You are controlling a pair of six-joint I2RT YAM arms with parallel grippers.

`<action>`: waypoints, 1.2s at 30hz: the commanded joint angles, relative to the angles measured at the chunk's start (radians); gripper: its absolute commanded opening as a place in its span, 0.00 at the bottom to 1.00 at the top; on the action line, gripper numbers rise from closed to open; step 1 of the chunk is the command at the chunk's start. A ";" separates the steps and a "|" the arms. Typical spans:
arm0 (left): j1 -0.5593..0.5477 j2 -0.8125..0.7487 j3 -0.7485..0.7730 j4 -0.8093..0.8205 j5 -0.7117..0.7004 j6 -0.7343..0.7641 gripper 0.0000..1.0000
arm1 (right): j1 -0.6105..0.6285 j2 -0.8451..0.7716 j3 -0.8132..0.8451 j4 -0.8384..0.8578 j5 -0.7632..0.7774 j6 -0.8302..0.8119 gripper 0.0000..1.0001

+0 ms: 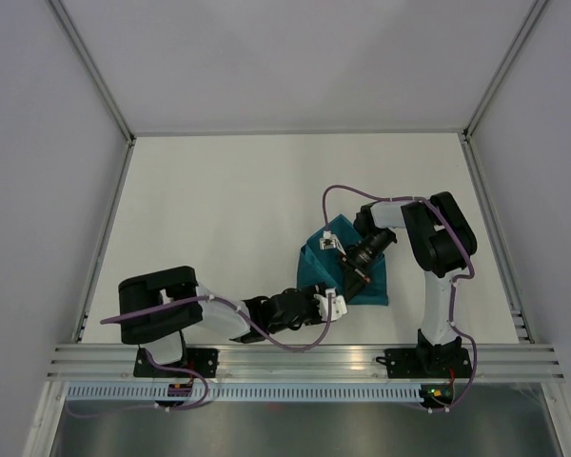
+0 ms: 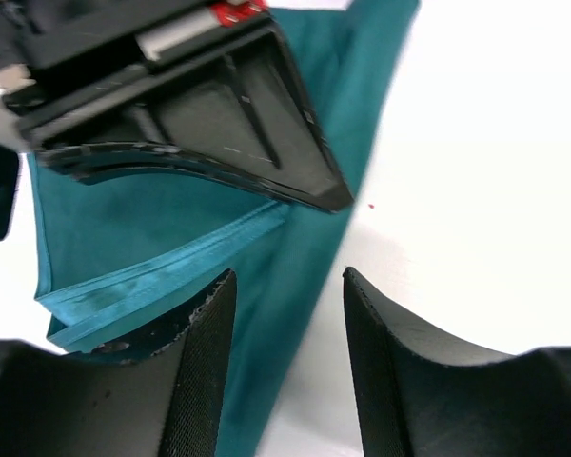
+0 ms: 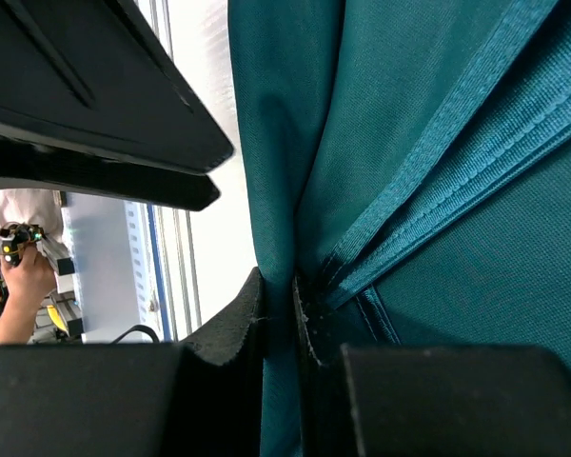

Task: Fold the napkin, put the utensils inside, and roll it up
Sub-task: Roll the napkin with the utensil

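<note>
**Item 1: napkin** [image 1: 316, 271]. Plain teal cloth, folded into several layers and partly bunched. It lies on the white worktop [image 1: 228, 209], right of centre and toward the near edge. In the top view its long axis runs roughly from far to near, leaning slightly right at the near end, and a narrow peak points at the far edge. In the left wrist view, the napkin [image 2: 124, 238] shows stacked hemmed edges at lower left and one free edge slanting from upper right to lower left. In the right wrist view, the napkin's [image 3: 457, 143] hems slant down from upper right to the pinch point.

**Item 2: right gripper** [image 1: 354, 281]. Over the middle of the cloth. Seen from its own wrist, the right gripper [image 3: 278, 314] has its jaws drawn narrow, pinching an upright fold of the cloth.

**Item 3: left gripper** [image 1: 335, 305]. At the cloth's near edge. From its own wrist, the left gripper [image 2: 285, 352] has its jaws apart, straddling the free edge and holding nothing.

**Item 4: aluminium rail** [image 1: 305, 357]. Runs along the worktop's near edge.
</note>
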 commanded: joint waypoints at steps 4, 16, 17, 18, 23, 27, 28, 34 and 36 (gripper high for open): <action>-0.041 0.103 0.038 0.098 0.007 0.186 0.57 | -0.014 0.030 0.007 0.087 0.096 -0.075 0.08; -0.027 0.226 0.103 0.046 0.059 0.197 0.54 | -0.016 0.030 0.005 0.090 0.095 -0.073 0.08; -0.024 0.226 0.103 0.037 0.071 0.180 0.53 | -0.016 0.027 0.004 0.091 0.095 -0.072 0.07; -0.020 0.235 0.101 0.031 0.076 0.171 0.52 | -0.016 0.029 0.004 0.091 0.095 -0.073 0.08; -0.001 0.252 0.104 -0.033 0.130 0.113 0.36 | -0.016 0.027 0.005 0.090 0.095 -0.073 0.07; 0.038 0.255 0.121 -0.086 0.190 0.061 0.28 | -0.018 0.027 0.004 0.091 0.093 -0.073 0.07; 0.052 0.255 0.133 -0.115 0.202 0.045 0.26 | -0.018 0.026 0.002 0.091 0.095 -0.073 0.07; 0.086 0.261 0.193 -0.236 0.308 -0.024 0.06 | -0.016 -0.008 -0.015 0.122 0.098 -0.055 0.15; 0.106 0.263 0.221 -0.302 0.349 -0.047 0.02 | -0.018 -0.031 -0.030 0.142 0.098 -0.040 0.26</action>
